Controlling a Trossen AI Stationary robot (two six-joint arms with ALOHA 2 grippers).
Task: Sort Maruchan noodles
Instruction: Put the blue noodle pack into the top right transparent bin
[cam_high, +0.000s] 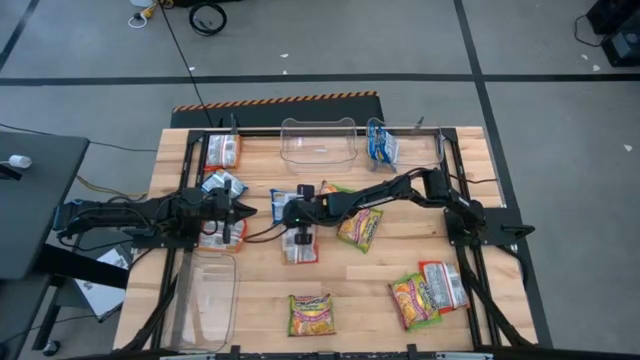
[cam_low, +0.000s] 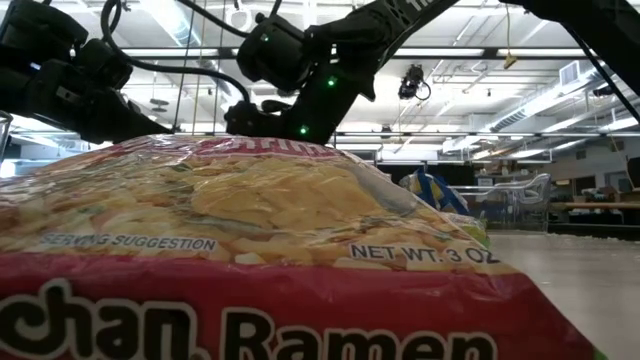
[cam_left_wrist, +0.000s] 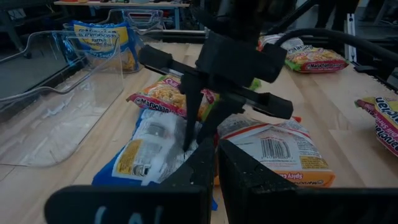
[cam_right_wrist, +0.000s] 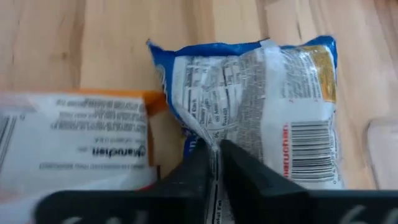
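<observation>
Maruchan packets lie scattered on the wooden table (cam_high: 260, 290). A blue-and-white packet (cam_high: 277, 197) (cam_right_wrist: 267, 106) lies printed back up at mid-table, beside a red-orange one (cam_high: 300, 247) (cam_left_wrist: 280, 152). My right gripper (cam_high: 287, 212) (cam_right_wrist: 214, 165) reaches in from the right and is shut on the blue packet. My left gripper (cam_high: 243, 212) (cam_left_wrist: 216, 165) is shut and sits just left of that packet, pointing at it; I cannot tell whether it touches. More yellow-green packets (cam_high: 360, 228) (cam_high: 312, 313) and red-orange ones (cam_high: 443, 285) lie around. My right gripper pinches the raised back seam (cam_right_wrist: 208, 140) of the blue packet between its two fingers, near the packet's middle. The fingers (cam_left_wrist: 189, 118) come from above, pointing down. The packet lies flat on the table.
A clear tub (cam_high: 318, 140) stands at the far edge, another (cam_high: 208, 295) at the near left. A blue packet (cam_high: 381, 143) stands at the far right, beside the far tub. More packets (cam_high: 222, 150) (cam_high: 222, 183) lie far left. A yellow-green packet (cam_low: 250, 230) fills the low view.
</observation>
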